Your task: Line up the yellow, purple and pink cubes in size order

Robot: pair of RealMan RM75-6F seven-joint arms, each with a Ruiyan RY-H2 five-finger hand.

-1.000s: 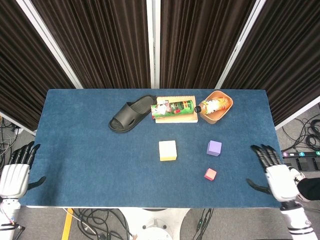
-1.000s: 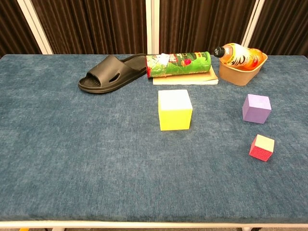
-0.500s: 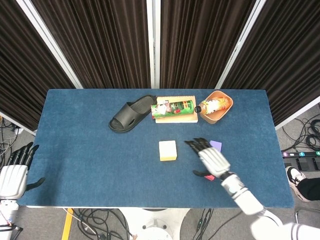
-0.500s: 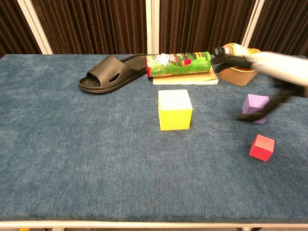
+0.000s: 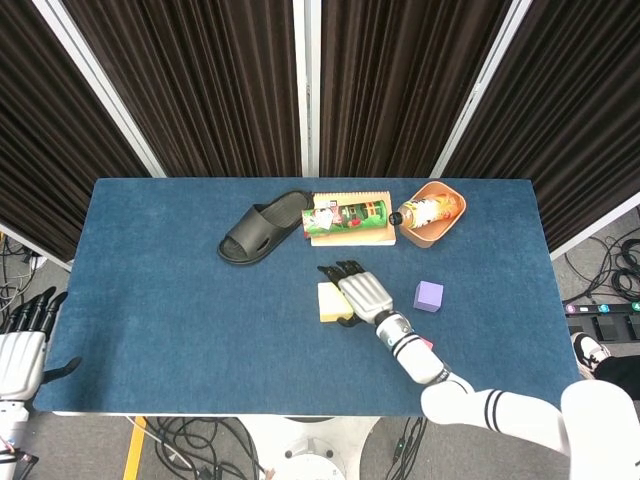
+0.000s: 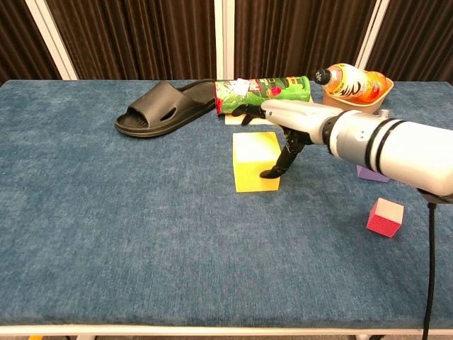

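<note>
The big yellow cube (image 5: 328,303) (image 6: 251,170) sits mid-table. My right hand (image 5: 362,290) (image 6: 290,119) hovers over its right half, fingers stretched flat toward the far side and thumb hanging down in front of the cube's front face, near its right edge; it holds nothing. The purple cube (image 5: 429,296) lies to the right, half hidden behind my forearm in the chest view. The small pink cube (image 6: 385,217) sits nearer the front edge, right of the yellow one. My left hand (image 5: 22,352) stays off the table's left front corner, fingers spread and empty.
Along the far side lie a black slipper (image 5: 262,228), a green chips can (image 5: 347,215) on a flat board, and an orange bowl (image 5: 438,228) with a bottle (image 6: 348,79) in it. My right forearm crosses the table's front right area.
My right hand swept left from beside the purple cube to over the yellow cube. The cubes have not moved. The left hand drifted slightly lower.
</note>
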